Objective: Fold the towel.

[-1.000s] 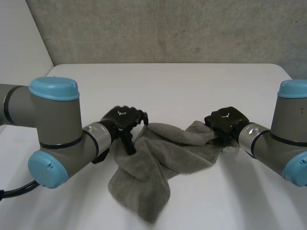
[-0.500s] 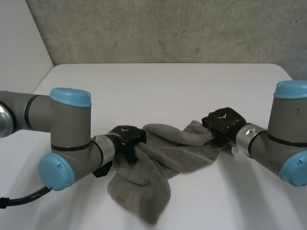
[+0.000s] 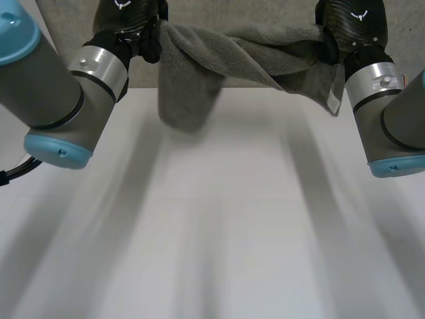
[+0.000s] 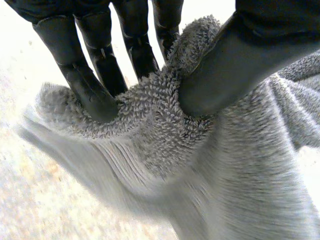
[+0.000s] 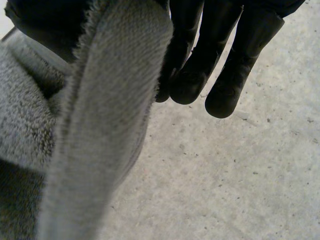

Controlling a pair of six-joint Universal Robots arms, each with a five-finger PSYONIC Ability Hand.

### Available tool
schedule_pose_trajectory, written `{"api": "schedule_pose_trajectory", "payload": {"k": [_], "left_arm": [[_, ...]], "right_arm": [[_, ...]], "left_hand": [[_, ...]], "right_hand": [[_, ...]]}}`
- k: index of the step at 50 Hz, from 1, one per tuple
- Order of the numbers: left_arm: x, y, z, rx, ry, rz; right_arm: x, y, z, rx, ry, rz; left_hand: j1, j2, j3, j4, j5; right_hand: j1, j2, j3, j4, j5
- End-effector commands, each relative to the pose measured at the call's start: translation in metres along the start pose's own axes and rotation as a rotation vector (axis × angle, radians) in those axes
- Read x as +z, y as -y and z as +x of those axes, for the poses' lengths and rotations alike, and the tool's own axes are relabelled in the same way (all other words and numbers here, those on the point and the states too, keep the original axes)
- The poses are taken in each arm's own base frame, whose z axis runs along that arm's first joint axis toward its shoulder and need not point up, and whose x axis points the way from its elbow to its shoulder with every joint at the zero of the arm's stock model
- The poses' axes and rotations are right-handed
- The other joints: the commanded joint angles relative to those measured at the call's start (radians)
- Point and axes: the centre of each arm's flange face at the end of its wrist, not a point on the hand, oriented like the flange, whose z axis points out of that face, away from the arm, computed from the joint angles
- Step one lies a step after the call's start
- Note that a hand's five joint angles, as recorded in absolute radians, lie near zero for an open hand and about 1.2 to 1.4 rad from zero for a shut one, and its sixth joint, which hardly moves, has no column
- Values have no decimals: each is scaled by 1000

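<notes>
Grey terry towel (image 3: 229, 52) hangs twisted, stretched taut in mid-air.

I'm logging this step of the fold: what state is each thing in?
Towel: in the air, bunched, slung between both hands, one end hanging down.
Left hand: shut, pinching the towel's edge between thumb and fingers.
Right hand: shut on the towel's other end.
Table: below the towel, not touching it.
</notes>
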Motion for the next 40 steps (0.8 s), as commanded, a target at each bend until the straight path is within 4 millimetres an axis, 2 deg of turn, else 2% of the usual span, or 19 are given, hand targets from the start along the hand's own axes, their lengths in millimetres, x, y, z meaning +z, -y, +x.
{"api": "schedule_pose_trajectory", "payload": {"k": [1,2,4,5,7,8,10,13,15,17,21,24,26,33,34,35,37,38,40], "left_arm": [[-39,-37,15,-12,-61,-138],[-48,-51,19,-17,-84,-190],[-59,-64,24,-24,-107,-249],[-59,-64,24,-24,-108,-249],[-85,-96,32,-30,-148,-397],[-85,-96,32,-30,-149,-398],[-109,-123,41,0,-191,-526],[-121,-133,45,26,-215,-581],[-143,-144,57,73,-271,-659],[-151,-146,62,91,-295,-682],[-167,-144,69,101,-327,-708],[-170,-140,72,106,-338,-705],[-178,-125,78,111,-365,-687],[-194,-101,87,119,-407,-661],[-197,-96,87,121,-412,-656],[-197,-96,87,121,-412,-656],[-205,-87,88,130,-429,-659],[-205,-87,88,130,-429,-659],[-204,-75,85,150,-430,-637]], "right_arm": [[-17,-19,-6,9,82,-232],[-23,-30,-10,4,120,-301],[-31,-43,-15,-10,163,-382],[-31,-43,-15,-10,164,-383],[-52,-70,-24,-46,242,-535],[-52,-70,-24,-46,242,-536],[-70,-94,-33,-84,297,-647],[-79,-106,-37,-94,323,-693],[-92,-124,-39,-111,349,-772],[-96,-129,-39,-112,359,-800],[-102,-132,-40,-107,371,-842],[-103,-132,-40,-108,372,-845],[-103,-131,-38,-107,368,-848],[-106,-129,-36,-105,364,-857],[-106,-128,-31,-106,352,-860],[-106,-128,-31,-106,352,-860],[-107,-127,-20,-106,328,-868],[-107,-127,-20,-106,328,-868],[-109,-129,-18,-102,326,-877]], "left_hand": [[-35,-114,-148,-136,-268],[-35,-114,-148,-136,-268],[-35,-114,-148,-136,-268],[-35,-114,-148,-136,-268],[-35,-114,-148,-136,-268],[-35,-114,-148,-136,-268],[-35,-114,-148,-136,-268],[-35,-114,-148,-136,-268],[-35,-114,-148,-136,-268],[-35,-114,-148,-136,-268],[-35,-114,-148,-136,-268],[-35,-114,-148,-136,-268],[-35,-114,-148,-136,-268],[-35,-114,-148,-136,-268],[-233,-312,-345,-333,-465],[-235,-314,-347,-335,-467],[-778,-857,-891,-878,-1011],[-781,-860,-893,-881,-1013],[-1067,-1146,-1180,-1167,-1300]], "right_hand": [[51,55,47,50,51],[51,55,47,50,51],[51,55,47,50,51],[51,55,47,50,51],[51,55,47,50,51],[51,55,47,50,51],[51,55,47,50,51],[51,55,47,50,51],[51,55,47,50,51],[51,55,47,50,51],[51,55,47,50,51],[51,55,47,50,51],[51,55,47,50,51],[51,55,47,50,51],[51,55,47,50,51],[51,55,47,50,51],[51,55,47,50,51],[51,55,47,50,51],[51,55,47,50,51]]}}
